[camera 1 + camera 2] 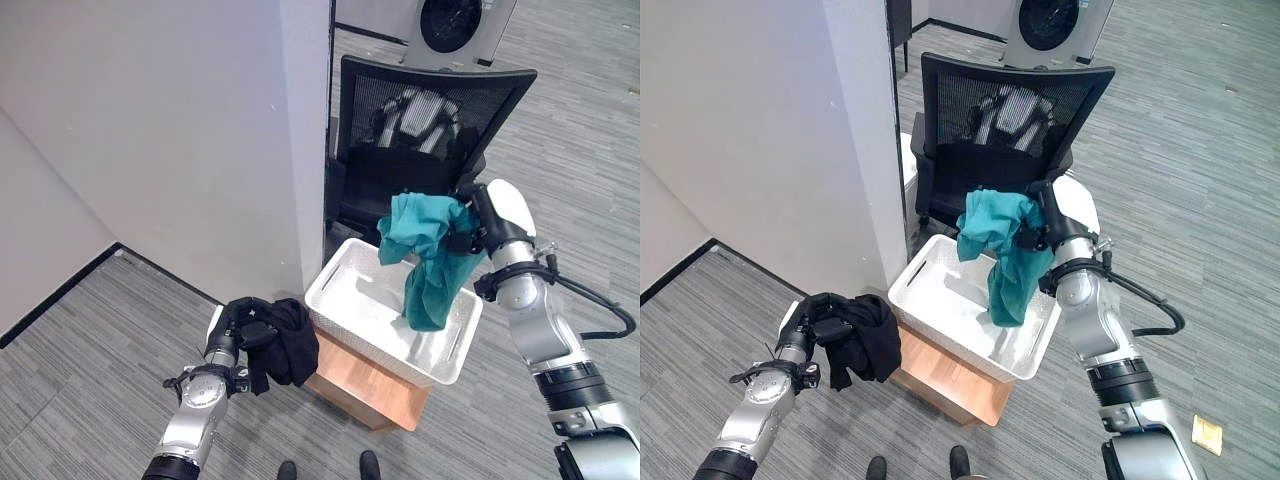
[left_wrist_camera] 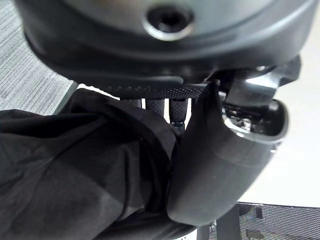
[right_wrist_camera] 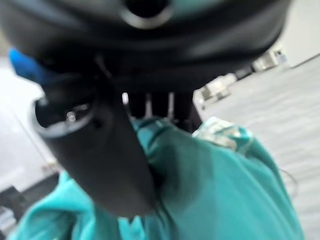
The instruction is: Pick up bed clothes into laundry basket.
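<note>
Right robot hand (image 1: 478, 228): you've got it clenched on the teal garment (image 1: 428, 256) — its wrist view shows thumb and fingers wrapped into the cloth.
Teal garment: bunched at the grip, lower end dangling down over the laundry basket (image 1: 340, 276); can't tell whether the hem touches the basket floor.
Left robot hand (image 1: 236, 322): closed round the black garment (image 1: 282, 342) — its wrist view shows the thumb pressing the fabric against the fingers.
Black garment: hangs off your left grip just beside the basket's left end, outside the rim, above the floor.
Laundry basket: white, sits on a low wooden stand (image 1: 362, 388), in front of the black mesh chair (image 1: 420, 130); the inside looks bare apart from the teal cloth hanging into it.
Done: both pieces are picked up, one per hand; nothing is dropped in yet as far as you can see.
Left: by my read, release the teal piece first since it's already over the basket, then swing your left arm over the rim and let the black one go.
Watch: the teal cloth hangs near the far right rim — it may drape over the edge if you let go there.
Other: something grey and white shows through the chair's mesh back; unclear what it is.
</note>
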